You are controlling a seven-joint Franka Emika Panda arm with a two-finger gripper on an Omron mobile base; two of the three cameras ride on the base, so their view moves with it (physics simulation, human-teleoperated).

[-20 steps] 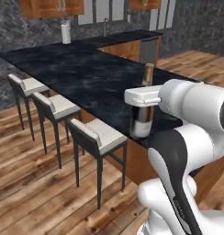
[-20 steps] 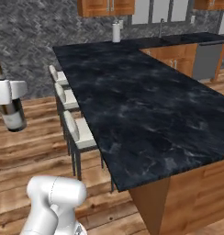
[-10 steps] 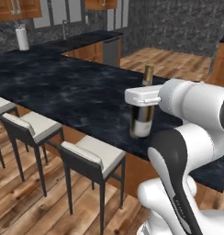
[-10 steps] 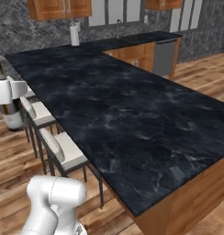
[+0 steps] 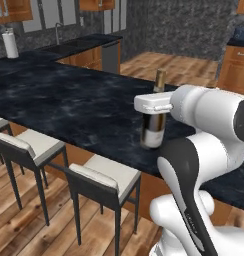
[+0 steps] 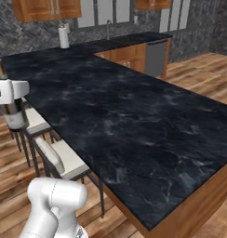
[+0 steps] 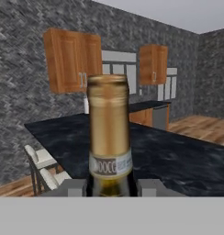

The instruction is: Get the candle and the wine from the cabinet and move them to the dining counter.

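**Wine bottle in my grip above the stool side of the counter**

The long black marble dining counter (image 5: 69, 105) with white veins spreads ahead of me. Cream-seated stools (image 5: 106, 175) stand along its near edge. My gripper (image 5: 153, 104) is clenched on the tall dark glass wine bottle (image 5: 153, 131); it hangs upright over that near edge, gold-foiled neck rising between my jaws.
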